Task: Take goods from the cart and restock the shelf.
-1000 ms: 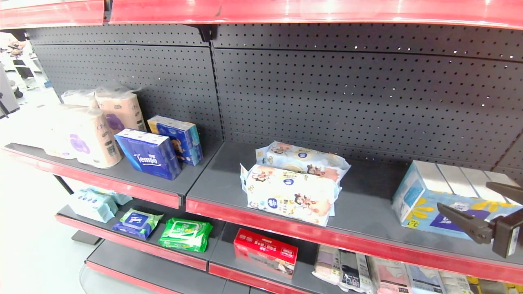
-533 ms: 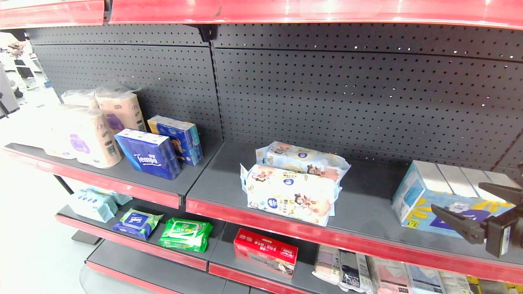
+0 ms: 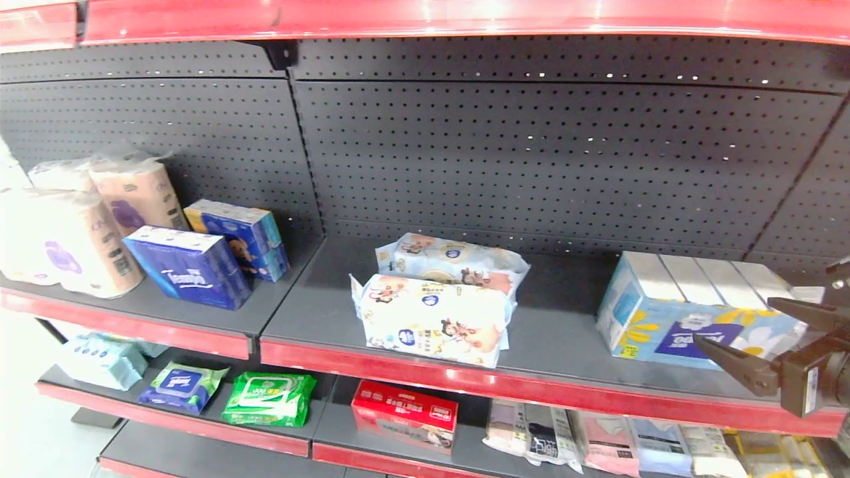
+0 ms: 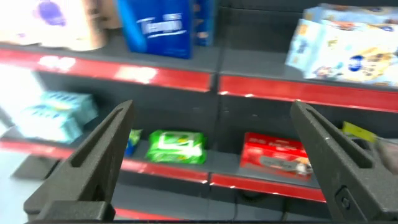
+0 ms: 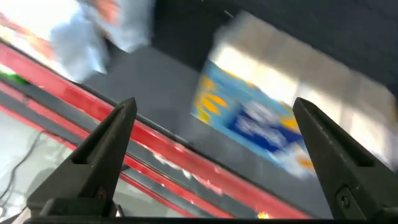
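The grey shelf (image 3: 571, 345) with a red front edge holds a blue-and-white multipack of tissue boxes (image 3: 671, 299) at its right end. In the head view my right gripper (image 3: 733, 321) hangs open and empty just in front of that pack, at the shelf's edge. Its wrist view has the tissue pack (image 5: 267, 118) between and beyond the open right gripper (image 5: 214, 102). My left gripper (image 4: 212, 106) is open and empty, low in front of the shelf's lower tiers. Two cartoon-printed soft packs (image 3: 435, 318) lie mid-shelf.
Blue tissue packs (image 3: 189, 265) and wrapped toilet rolls (image 3: 66, 239) fill the left bay. The lower tier carries green wipes (image 3: 269, 398), a red box (image 3: 405, 415) and flat packets (image 3: 597, 441). Bare shelf lies between the cartoon packs and the tissue multipack.
The head camera has turned to the right, so the whole shelf slid left in the picture. My right gripper stays open in front of the tissue pack, a little farther right along it.
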Controlling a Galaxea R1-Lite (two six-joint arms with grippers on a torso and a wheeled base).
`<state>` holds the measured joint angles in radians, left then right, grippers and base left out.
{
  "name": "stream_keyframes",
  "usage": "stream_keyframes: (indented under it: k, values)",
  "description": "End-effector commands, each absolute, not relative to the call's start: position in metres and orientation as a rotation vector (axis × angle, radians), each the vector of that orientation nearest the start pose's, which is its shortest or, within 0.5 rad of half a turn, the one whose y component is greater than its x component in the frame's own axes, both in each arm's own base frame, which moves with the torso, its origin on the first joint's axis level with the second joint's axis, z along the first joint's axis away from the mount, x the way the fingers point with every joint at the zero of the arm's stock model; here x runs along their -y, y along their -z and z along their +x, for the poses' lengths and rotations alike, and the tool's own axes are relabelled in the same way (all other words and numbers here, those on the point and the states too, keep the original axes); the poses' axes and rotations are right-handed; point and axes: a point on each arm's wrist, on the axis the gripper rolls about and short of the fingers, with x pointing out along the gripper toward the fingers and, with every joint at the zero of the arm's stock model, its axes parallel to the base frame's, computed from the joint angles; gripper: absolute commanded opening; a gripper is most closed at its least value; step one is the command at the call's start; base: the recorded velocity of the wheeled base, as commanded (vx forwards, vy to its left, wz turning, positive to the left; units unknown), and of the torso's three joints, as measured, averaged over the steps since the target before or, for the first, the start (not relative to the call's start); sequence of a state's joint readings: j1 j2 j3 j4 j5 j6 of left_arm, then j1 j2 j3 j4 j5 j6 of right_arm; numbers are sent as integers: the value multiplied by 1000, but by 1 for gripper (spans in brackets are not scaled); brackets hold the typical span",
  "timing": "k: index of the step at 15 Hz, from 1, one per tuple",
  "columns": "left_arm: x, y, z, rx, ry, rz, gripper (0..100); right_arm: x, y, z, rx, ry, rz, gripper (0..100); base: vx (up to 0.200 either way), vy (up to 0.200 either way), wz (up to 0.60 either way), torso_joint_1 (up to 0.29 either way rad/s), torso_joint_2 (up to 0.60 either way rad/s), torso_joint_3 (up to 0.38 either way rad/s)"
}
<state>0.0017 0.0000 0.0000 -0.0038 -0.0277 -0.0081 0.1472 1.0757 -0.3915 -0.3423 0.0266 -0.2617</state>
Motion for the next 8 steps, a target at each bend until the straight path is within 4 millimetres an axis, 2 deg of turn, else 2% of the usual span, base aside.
stream_keyframes:
  k: [1, 4, 6, 8]
  values:
    - [1, -76, -23, 3, 26, -8, 100, -21, -177, 137, -324, -221, -289, 100, 0, 0, 0, 0, 0, 0]
    - [1, -76, -23, 4, 26, -9, 100, -31, -176, 146, -334, -281, -302, 100, 0, 0, 0, 0, 0, 0]
    - [1, -76, -23, 5, 26, -8, 100, -49, -179, 169, -297, -345, -282, 100, 0, 0, 0, 0, 0, 0]
    - [1, -76, -23, 4, 26, -9, 100, -67, -171, 197, -246, -375, -217, 100, 0, 0, 0, 0, 0, 0]
